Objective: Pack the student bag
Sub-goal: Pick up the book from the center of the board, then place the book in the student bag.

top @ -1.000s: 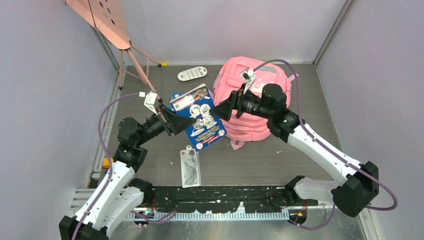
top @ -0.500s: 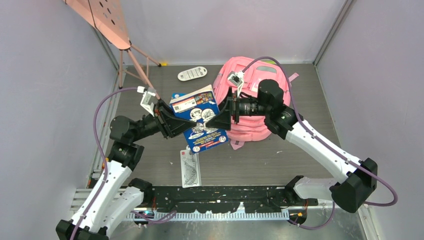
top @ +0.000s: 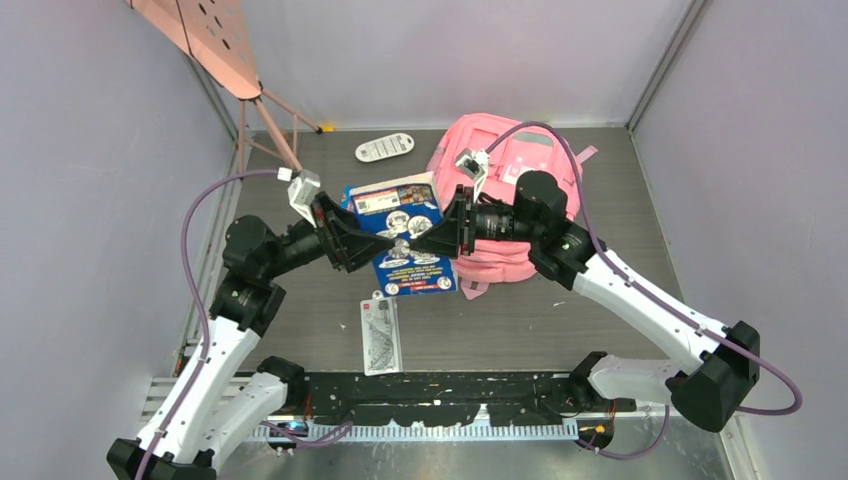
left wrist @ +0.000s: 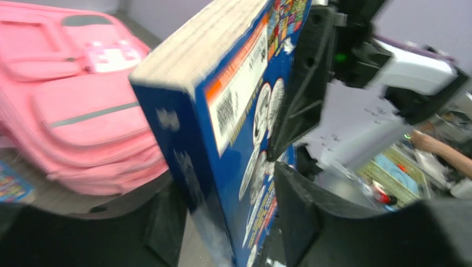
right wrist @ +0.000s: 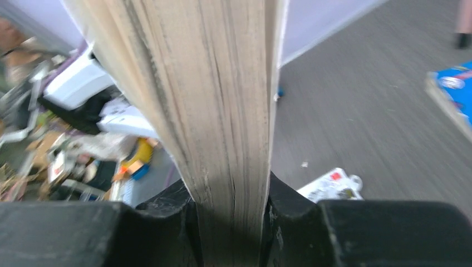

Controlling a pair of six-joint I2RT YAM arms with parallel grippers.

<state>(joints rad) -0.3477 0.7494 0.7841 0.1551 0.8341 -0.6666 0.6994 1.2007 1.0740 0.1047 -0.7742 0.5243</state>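
A thick blue book (top: pixel 405 228) with cartoon cover art hangs above the table between my two grippers. The right gripper (top: pixel 418 243) is shut on its page edge (right wrist: pixel 217 100), both pads pressed against the block (right wrist: pixel 231 194). On the spine side, my left gripper (top: pixel 388 245) straddles the book (left wrist: pixel 222 100) with its jaws open (left wrist: pixel 225 192), a gap showing at each finger. The student bag (top: pixel 500 262), a large pink backpack, lies flat behind and right of the book, its front pockets (left wrist: pixel 83 111) facing up. Whether the bag's opening is unzipped is hidden.
A flat white blister packet (top: pixel 381 335) lies on the floor in front of the book, also in the right wrist view (right wrist: pixel 331 189). A white remote-like item (top: pixel 385 148) rests at the back. A pink board on thin legs (top: pixel 215 40) stands in the back-left corner.
The right gripper has come in from the backpack side and closed on the book's page edge. The left jaws have spread apart off the book. The book has turned slightly.
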